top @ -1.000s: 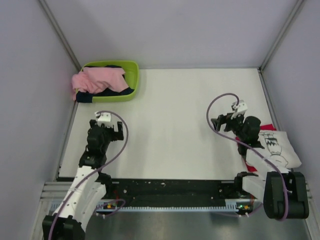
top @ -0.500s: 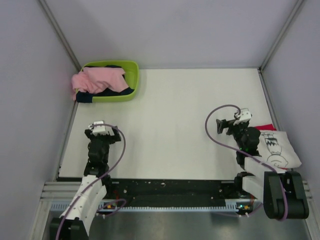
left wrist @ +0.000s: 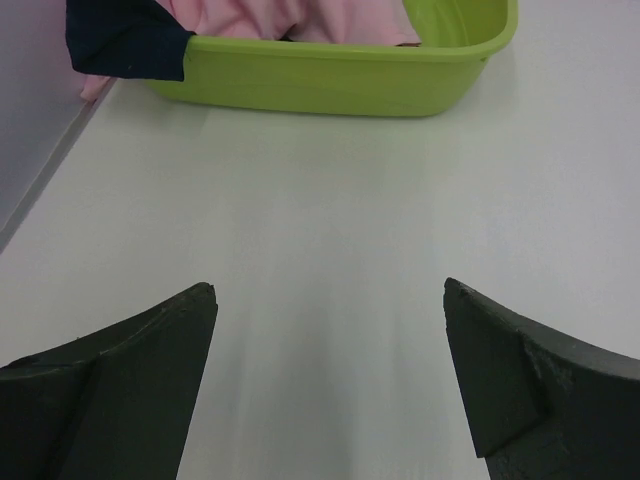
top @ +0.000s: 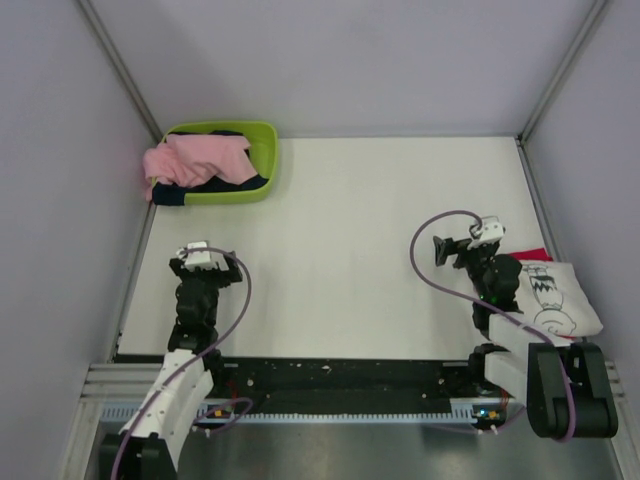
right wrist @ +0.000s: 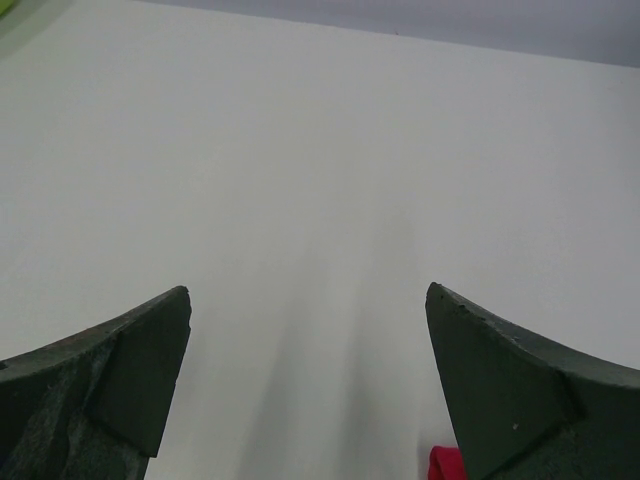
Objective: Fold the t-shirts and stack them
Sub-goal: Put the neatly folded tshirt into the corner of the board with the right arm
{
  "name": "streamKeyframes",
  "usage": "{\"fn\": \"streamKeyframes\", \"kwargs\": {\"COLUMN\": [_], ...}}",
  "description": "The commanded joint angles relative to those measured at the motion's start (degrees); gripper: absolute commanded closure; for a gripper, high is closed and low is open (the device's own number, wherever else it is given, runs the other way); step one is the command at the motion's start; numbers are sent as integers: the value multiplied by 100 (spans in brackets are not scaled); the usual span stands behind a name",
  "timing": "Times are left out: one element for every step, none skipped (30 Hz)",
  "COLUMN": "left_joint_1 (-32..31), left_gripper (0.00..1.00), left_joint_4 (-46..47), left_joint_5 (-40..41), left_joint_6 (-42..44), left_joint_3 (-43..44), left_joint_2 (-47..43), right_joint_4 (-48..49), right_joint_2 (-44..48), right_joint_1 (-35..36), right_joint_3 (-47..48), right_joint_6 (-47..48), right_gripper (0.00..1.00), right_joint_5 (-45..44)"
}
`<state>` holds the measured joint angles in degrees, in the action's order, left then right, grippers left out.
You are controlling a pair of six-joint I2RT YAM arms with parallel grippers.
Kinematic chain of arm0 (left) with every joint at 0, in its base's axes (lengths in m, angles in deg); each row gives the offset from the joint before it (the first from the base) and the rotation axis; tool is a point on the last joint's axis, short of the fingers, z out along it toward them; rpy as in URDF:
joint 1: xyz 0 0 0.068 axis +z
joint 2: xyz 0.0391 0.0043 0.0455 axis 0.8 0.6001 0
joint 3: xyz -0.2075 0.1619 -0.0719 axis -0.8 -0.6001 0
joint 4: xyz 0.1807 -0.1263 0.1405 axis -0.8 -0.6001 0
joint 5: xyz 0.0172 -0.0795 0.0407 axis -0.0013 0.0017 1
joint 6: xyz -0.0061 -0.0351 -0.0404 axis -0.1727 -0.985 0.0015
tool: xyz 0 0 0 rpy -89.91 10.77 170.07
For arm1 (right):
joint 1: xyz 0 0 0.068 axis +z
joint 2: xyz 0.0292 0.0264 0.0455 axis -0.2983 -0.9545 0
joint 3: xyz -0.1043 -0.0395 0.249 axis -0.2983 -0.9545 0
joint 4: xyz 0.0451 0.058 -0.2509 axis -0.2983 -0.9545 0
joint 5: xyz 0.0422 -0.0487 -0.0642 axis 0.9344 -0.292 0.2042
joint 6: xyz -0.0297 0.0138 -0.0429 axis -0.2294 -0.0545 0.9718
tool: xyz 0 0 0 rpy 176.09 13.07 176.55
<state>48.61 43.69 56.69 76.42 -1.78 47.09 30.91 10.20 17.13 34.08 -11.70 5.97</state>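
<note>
A folded white t-shirt with a black cartoon print [top: 555, 298] lies at the table's right edge, beside my right arm. A red t-shirt [top: 532, 255] lies under it with only its edge showing. A small bit of that red cloth shows at the bottom of the right wrist view [right wrist: 445, 465]. My right gripper [top: 452, 249] [right wrist: 308, 290] is open and empty over bare table, just left of the stack. My left gripper [top: 205, 261] [left wrist: 328, 290] is open and empty over bare table near the left edge, pointing toward the basket.
A lime-green basket [top: 262, 165] [left wrist: 330, 85] stands at the far left corner. It holds a pink cloth [top: 190, 158] [left wrist: 300, 15] and a navy cloth [top: 215, 185] [left wrist: 125, 40] that hang over its rim. Grey walls enclose the table on three sides.
Over the last second my left arm turned to face the basket. My right gripper shifted slightly right. Both have held still for the last half second.
</note>
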Motion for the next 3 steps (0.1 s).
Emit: {"fn": "streamKeyframes", "kwargs": {"left_joint_1": [29, 38, 38], "left_gripper": [1, 2, 2], "left_joint_4": [413, 440, 483], "left_joint_5": [50, 94, 146], "left_joint_6": [-88, -88, -106], "left_joint_3": [-136, -136, -136], "left_joint_2": [26, 44, 70], "right_joint_4": [267, 259, 241], "right_joint_2": [61, 61, 61], "right_joint_1": [-12, -12, -12], "right_joint_3": [-53, -52, -44], "right_joint_6": [35, 35, 26], "right_gripper": [1, 1, 1], "right_joint_5": [4, -5, -14]}}
